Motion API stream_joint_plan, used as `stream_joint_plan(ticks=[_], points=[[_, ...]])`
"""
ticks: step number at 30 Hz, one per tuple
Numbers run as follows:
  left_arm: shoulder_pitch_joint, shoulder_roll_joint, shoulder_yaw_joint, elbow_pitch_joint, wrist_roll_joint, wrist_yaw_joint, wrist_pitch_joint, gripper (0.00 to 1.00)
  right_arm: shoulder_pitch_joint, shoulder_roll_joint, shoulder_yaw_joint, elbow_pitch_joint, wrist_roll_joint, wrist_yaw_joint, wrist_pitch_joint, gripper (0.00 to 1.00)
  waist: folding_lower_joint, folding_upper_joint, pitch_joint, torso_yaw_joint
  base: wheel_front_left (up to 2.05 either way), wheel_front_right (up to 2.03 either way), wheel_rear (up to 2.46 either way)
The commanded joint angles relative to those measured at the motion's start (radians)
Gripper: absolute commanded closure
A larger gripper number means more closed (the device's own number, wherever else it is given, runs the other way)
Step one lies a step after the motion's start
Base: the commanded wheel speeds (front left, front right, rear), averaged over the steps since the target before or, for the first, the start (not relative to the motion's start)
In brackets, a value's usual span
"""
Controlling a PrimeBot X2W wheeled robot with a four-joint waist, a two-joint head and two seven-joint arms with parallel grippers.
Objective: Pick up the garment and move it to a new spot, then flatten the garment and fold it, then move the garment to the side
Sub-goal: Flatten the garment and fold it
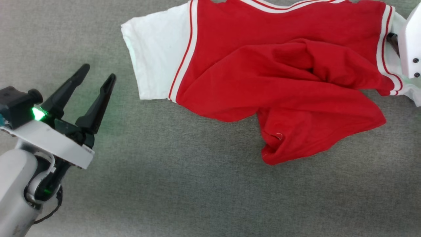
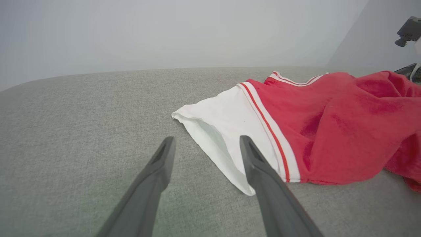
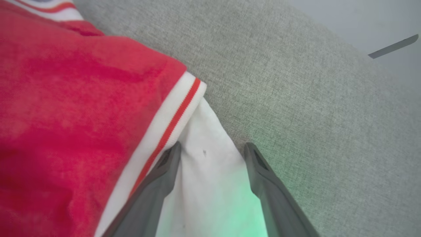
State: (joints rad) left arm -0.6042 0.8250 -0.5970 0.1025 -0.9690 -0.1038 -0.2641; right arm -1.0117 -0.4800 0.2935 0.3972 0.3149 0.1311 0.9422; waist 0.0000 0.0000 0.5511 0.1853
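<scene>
Garment [image 1: 279, 82], one, left hand [image 1: 98, 72], right hand [image 3: 213, 146], splayed

Looks like a robotics lab or test room to me, not a home, though it's hard to pin down. The desk [image 1: 210, 197] is covered in plain grey woven fabric, and behind it the left wrist view has a bare pale grey wall [image 2: 164, 33] meeting a darker wall [image 2: 368, 39] at a corner. The left gripper [image 1: 99, 71], green light [image 1: 38, 114] glowing at its base, says robot rig.

Head looks straight down; low wrist views share the garment [image 1: 279, 82].
</scene>
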Motion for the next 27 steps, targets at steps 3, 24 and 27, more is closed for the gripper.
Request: stream_joint_plan(ticks=[3,24,27], points=[[0.018,0.013,0.006,-0.01,-0.008,-0.003,0.001,0.0,0.02,0.005,0.013,0.024,0.002,-0.001,-0.014,0.0,0.0,0.0,0.001,-0.011,0.0,0.0,0.0],[0.007,0.026,0.004,-0.039,-0.031,-0.008,0.016,0.0,-0.018,0.019,0.053,0.123,-0.043,0.002,-0.043,0.18,0.0,0.0,0.028,-0.009,0.0,0.0,0.0],[-0.028,0.044,-0.005,-0.049,-0.022,-0.013,0.042,0.0,-0.013,0.024,0.065,0.125,-0.032,0.003,-0.02,1.0,0.0,0.0,0.032,-0.014,0.0,0.0,0.0]])
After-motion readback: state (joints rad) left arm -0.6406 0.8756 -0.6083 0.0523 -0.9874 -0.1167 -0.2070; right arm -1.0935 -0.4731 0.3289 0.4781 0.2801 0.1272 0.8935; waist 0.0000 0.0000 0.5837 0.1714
